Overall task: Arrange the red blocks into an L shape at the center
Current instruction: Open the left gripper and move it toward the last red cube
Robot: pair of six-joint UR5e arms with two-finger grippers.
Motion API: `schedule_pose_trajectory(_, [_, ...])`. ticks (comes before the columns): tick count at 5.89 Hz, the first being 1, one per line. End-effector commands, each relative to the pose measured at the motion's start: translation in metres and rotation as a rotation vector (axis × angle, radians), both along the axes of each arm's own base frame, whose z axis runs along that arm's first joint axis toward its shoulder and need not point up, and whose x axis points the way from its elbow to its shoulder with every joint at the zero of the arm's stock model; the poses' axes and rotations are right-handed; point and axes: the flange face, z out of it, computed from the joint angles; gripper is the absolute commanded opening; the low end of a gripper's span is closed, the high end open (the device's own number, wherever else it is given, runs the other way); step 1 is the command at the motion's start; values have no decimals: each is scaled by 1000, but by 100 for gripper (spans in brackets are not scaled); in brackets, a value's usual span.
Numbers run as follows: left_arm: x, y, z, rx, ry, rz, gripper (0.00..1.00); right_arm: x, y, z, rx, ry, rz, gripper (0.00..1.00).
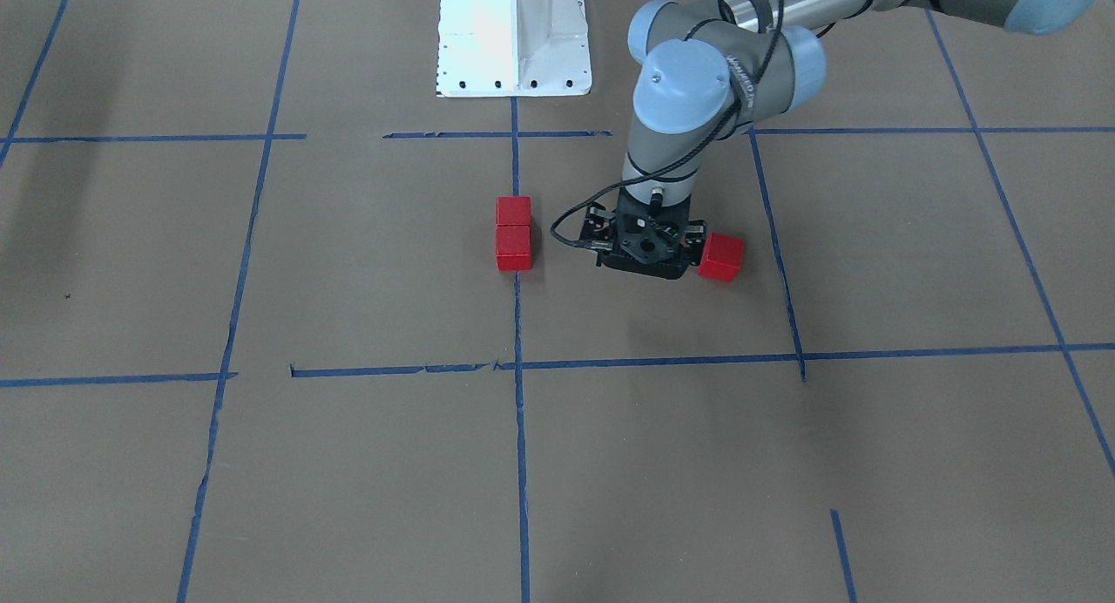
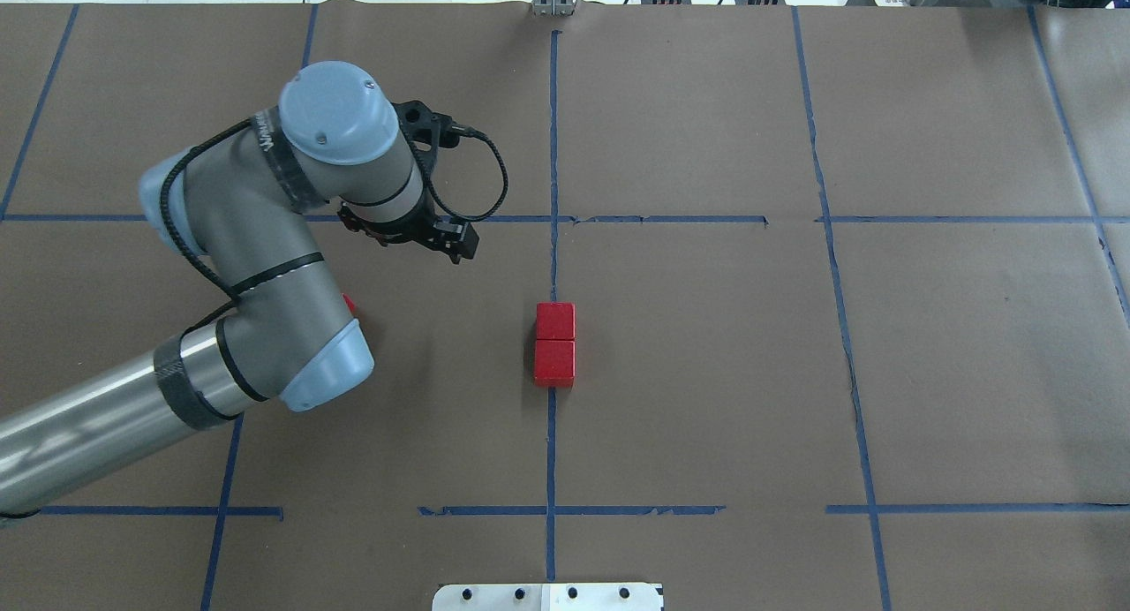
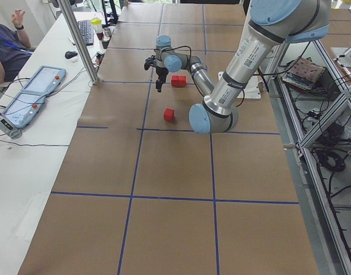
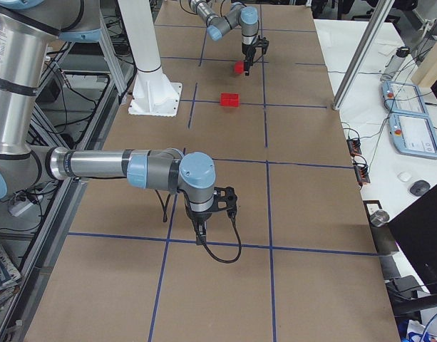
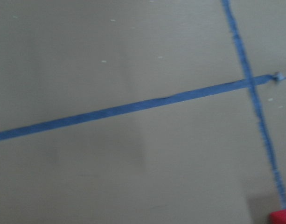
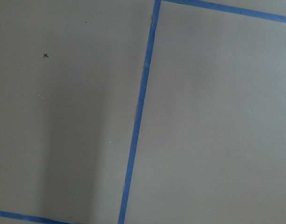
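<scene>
Brown paper tabletop, ruled into a grid with blue tape. The robot's white base (image 1: 512, 37) stands at the near edge, on the robot's side. I count 3 red blocks (image 1: 514, 247), 2 arms and 1 base.

2 of the blocks sit touching, in a straight line running away from the robot. They lie on the blue tape line (image 1: 520, 324) that crosses the center (image 1: 435, 263). The third block (image 1: 721, 257) lies alone on the paper to the robot's left of that pair, well apart from it and turned slightly askew to the grid.

The left gripper (image 1: 646, 253) points down just beside the third block, on the side toward the pair and a little farther from the robot. A black cable (image 1: 566, 228) loops off its wrist. From overhead, the left arm (image 2: 265, 267) covers nearly all of the third block, leaving a red sliver. I cannot tell how wide its jaws stand. All 3 blocks rest on the paper, so it grips none of them.

The right gripper (image 4: 202, 234) points down over bare paper far to the robot's right, well apart from every block. It shows only in a side view, so I cannot tell its opening, but it is empty.

Past the far edge, a side table (image 3: 26, 149) carries 2 teach pendants (image 3: 42, 80), with 1 operator (image 3: 3, 48) seated beside it.
</scene>
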Motion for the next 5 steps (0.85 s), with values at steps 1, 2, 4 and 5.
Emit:
schedule_pose_trajectory(1, [-42,4,53,34,-33,39,100,0,0,0,-1,0,0,100])
schedule_pose_trajectory(2, [-50,11,86,48,-16,37,100,0,0,0,-1,0,0,100])
schedule_pose_trajectory(4, [-53,14,98,31,-18,24,100,0,0,0,-2,0,0,100])
schedule_pose_trajectory(5, [-49,16,101,1,-17,4,100,0,0,0,-2,0,0,100])
